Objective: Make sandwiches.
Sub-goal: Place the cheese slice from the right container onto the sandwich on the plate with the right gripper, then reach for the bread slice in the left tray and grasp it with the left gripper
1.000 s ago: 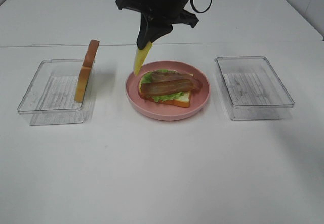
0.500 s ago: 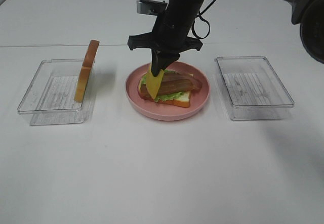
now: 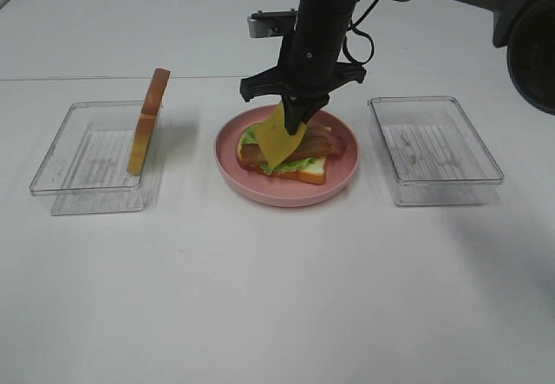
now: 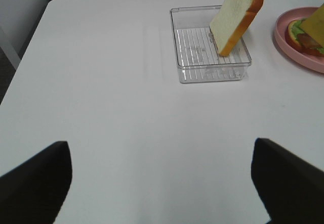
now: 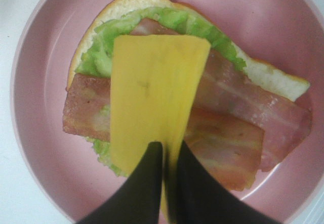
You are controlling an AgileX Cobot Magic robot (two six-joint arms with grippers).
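The open sandwich (image 3: 299, 160) lies on a round pink plate (image 3: 286, 195): a white bread slice, green lettuce and bacon strips (image 5: 238, 128). My right gripper (image 3: 299, 111) hangs just above it, starting to open at the edge of a yellow cheese slice (image 3: 279, 137) that slants down over the bacon. In the right wrist view the cheese slice (image 5: 152, 97) has its near edge between the right gripper's parting fingers. A second bread slice (image 3: 147, 124) leans upright in the left clear tray (image 3: 87, 172). My left gripper (image 4: 162, 181) is open over bare table, well short of that bread slice (image 4: 235, 16).
A second clear tray (image 3: 434, 150) with nothing in it stands right of the plate. The left wrist view shows the left tray (image 4: 202, 57) and the plate's rim (image 4: 283, 42) at the far side. White table runs all around.
The right gripper has carried the cheese slice from left of the plate's far rim rightward and down over the sandwich; the cheese now tilts across the bacon. The left side is unchanged.
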